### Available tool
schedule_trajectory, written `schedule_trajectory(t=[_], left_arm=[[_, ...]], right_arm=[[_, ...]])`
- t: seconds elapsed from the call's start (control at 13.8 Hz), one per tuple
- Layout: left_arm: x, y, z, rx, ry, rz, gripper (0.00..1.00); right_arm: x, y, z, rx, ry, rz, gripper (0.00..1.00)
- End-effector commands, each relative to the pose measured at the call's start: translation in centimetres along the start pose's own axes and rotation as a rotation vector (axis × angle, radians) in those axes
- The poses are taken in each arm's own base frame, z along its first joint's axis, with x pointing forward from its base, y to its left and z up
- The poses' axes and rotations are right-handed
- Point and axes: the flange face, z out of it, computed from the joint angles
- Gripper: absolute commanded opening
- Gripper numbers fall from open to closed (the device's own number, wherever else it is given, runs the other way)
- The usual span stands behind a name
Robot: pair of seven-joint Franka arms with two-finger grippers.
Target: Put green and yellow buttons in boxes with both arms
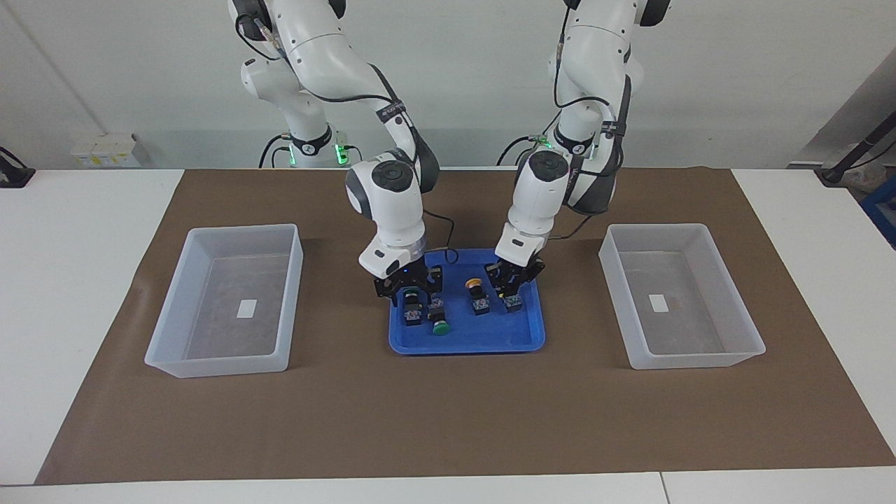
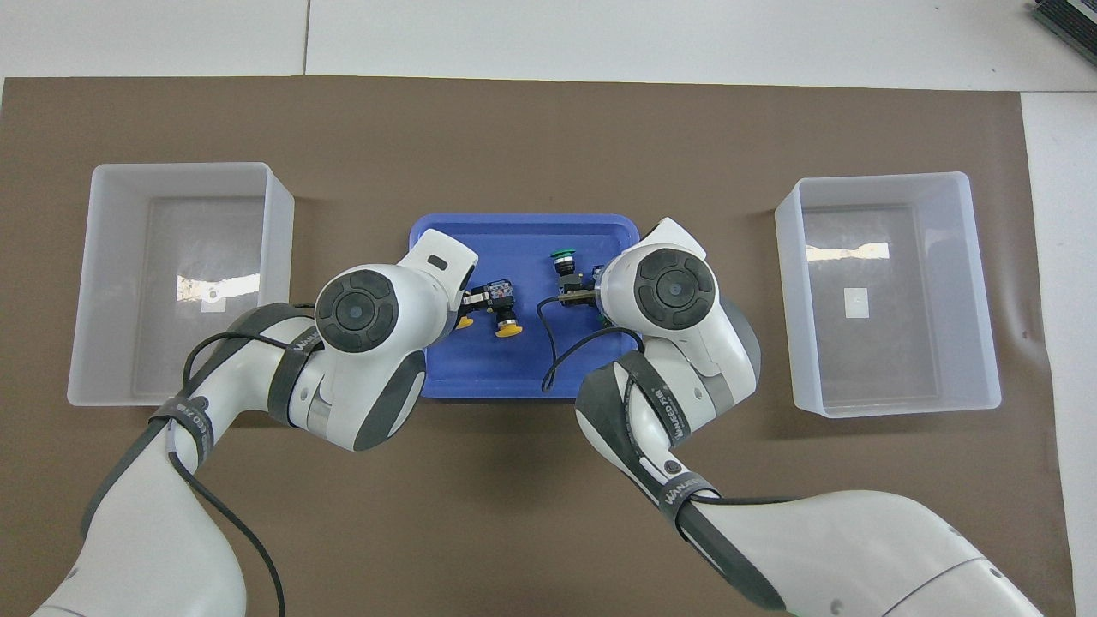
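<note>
Blue tray (image 1: 521, 339): lies on the brown mat (image 1: 448, 420) in the middle of the table, between the two boxes; all four buttons are in it
Left gripper (image 1: 513, 285): low in the tray at the left arm's end of it, jaws clenched on a yellow button (image 1: 514, 302); the cap of this one is hidden under the gripper in the facing view
Second yellow button (image 1: 478, 296): free in the tray just beside the left gripper, lying with its cap turned toward the robots
Right gripper (image 1: 413, 287): low in the tray at the right arm's end of it, fingers on both sides of a green button (image 1: 411, 308); I cannot tell if they already press it
Second green button (image 1: 439, 318): just beside the first one, its cap turned away from the robots
Box at the left arm's end (image 1: 735, 353): translucent, only a white label inside
Box at the right arm's end (image 1: 175, 360): the same, also only a label inside
</note>
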Motion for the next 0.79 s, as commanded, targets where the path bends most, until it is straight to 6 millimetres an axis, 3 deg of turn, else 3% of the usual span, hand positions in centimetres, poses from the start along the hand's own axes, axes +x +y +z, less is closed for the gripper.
schedule_trajectory(t=[0.0,0.22,0.43,0.72], left_arm=[[3.6,-0.8,-4.4,0.030,-0.027,-0.028,0.00],[7.6,-3.1,-9.6,0.068,-0.074,-0.011,0.00],[11.2,-8.6,-12.8,0.048,-0.120,0.070,0.00],[14.4,-16.6,-13.8,0.041,-0.139,0.222,0.00]], right_arm=[[-0.7,0.3,0.5,-0.002,0.017,0.008,0.69],[-0.7,0.3,0.6,-0.002,0.017,0.008,0.63],[-0.6,0.2,0.6,0.003,0.024,0.008,0.60],[-0.7,0.3,0.6,0.003,0.024,0.011,0.59]])
